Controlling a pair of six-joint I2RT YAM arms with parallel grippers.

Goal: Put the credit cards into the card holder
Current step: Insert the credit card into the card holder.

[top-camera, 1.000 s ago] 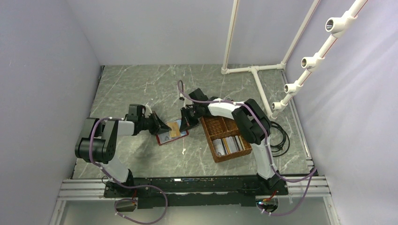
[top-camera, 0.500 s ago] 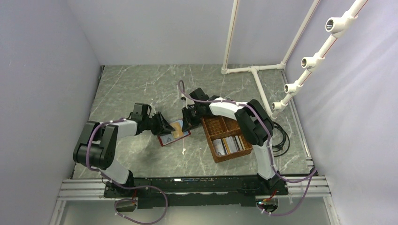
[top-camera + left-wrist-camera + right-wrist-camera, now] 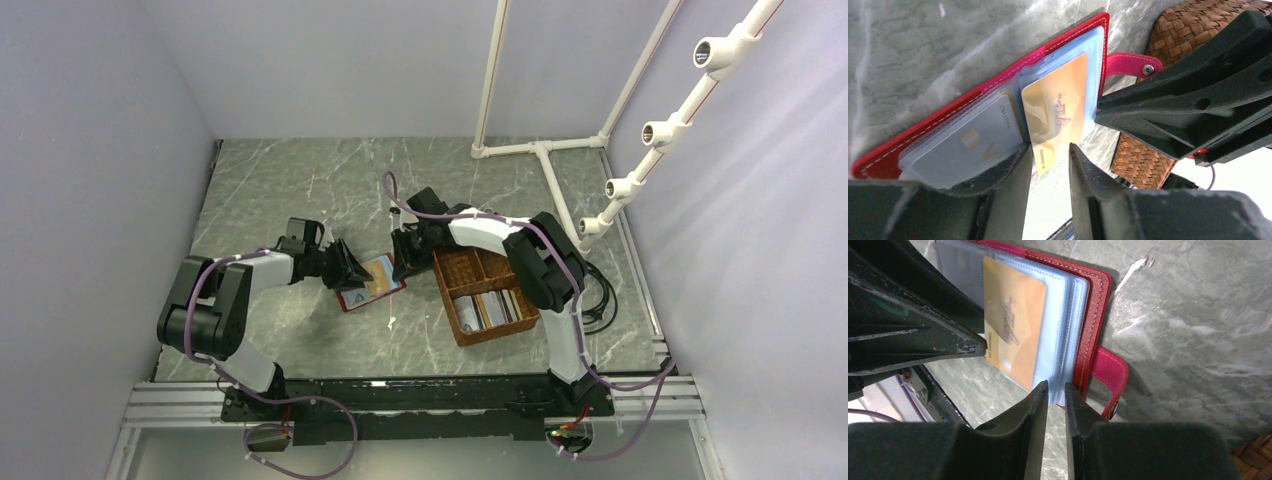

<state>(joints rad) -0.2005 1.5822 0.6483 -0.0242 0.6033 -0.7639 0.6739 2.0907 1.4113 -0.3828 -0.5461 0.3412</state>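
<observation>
The card holder point(image 3: 358, 298) is a red wallet lying open on the grey marble table. Its clear sleeves face up in the left wrist view point(image 3: 1058, 42) and the right wrist view point(image 3: 1093, 325). A tan-orange card point(image 3: 1058, 107) sits partly in one sleeve, its near end sticking out between the fingers of my left gripper point(image 3: 1049, 150), which is slightly open. A grey card point(image 3: 968, 145) fills the neighbouring sleeve. My right gripper point(image 3: 1056, 385) is slightly open at the sleeve edge beside the snap tab point(image 3: 1110, 377). More cards point(image 3: 490, 308) lie in the basket.
A brown woven compartment basket point(image 3: 462, 265) stands just right of the wallet, close behind my right gripper point(image 3: 405, 255). A white pipe frame point(image 3: 540, 150) stands at the back right. Black cables point(image 3: 595, 290) lie by the right wall.
My left gripper has moved a little right toward the wallet, and the wallet and orange card shifted slightly right with it. The right gripper stays at the wallet's right edge.
</observation>
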